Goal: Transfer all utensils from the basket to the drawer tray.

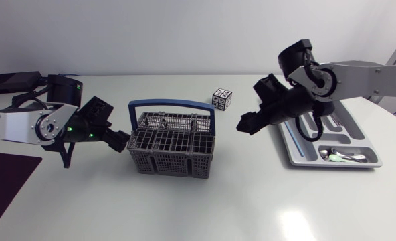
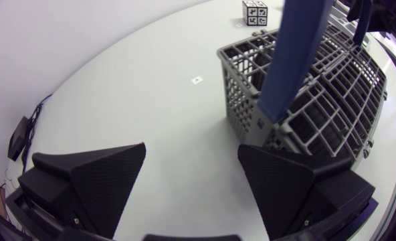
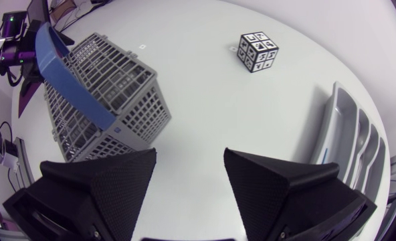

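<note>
The grey wire basket (image 1: 171,144) with a blue handle (image 1: 172,104) stands mid-table. My left gripper (image 1: 121,140) is at its left wall, open and holding nothing; in the left wrist view (image 2: 191,181) the basket (image 2: 318,87) lies just ahead of the fingers. My right gripper (image 1: 246,124), also open and holding nothing, hangs between the basket and the grey drawer tray (image 1: 298,157). A few utensils (image 1: 342,157) lie in the tray's near compartment. In the right wrist view (image 3: 188,181) the basket (image 3: 111,94) shows its grid and blue handle, and the tray (image 3: 352,140) is beside the gripper.
A black-and-white patterned cube (image 1: 222,98) sits behind the basket, between it and the tray. A black device (image 1: 11,82) lies at the far left. A dark purple mat (image 1: 4,181) covers the near left corner.
</note>
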You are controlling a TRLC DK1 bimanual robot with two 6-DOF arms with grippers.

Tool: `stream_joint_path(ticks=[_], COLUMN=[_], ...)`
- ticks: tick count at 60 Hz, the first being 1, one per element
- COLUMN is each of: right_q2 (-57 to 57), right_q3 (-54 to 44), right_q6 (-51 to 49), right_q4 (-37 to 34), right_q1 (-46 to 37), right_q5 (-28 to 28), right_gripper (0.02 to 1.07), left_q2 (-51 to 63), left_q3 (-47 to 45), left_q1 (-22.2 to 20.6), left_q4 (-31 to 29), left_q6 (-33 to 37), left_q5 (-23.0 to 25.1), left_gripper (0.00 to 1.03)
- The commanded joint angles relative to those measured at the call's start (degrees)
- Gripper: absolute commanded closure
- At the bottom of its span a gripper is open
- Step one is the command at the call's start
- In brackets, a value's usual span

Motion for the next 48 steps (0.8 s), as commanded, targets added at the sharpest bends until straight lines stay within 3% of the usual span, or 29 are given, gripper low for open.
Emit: stream_joint_path(ticks=[1,29,48], right_q2=[2.04,2.13,-0.07], right_q3=[-0.79,-2.90,-5.10], right_q6=[2.55,3.08,3.08], right_q4=[0.56,1.09,0.82], right_q1=[2.51,4.80,6.73], right_q5=[0.47,1.88,1.79], right_gripper=[0.33,0.33,0.33], left_q2=[1.59,3.70,4.06], left_q3=[1.49,2.46,2.89], left_q1=[-2.15,-11.73,-12.35], left_q4=[1.19,1.54,1.54], left_q6=[-0.40,-1.72,-2.07], left_q5=[0.05,-1.01,-2.24], left_gripper=[0.07,0.07,0.07])
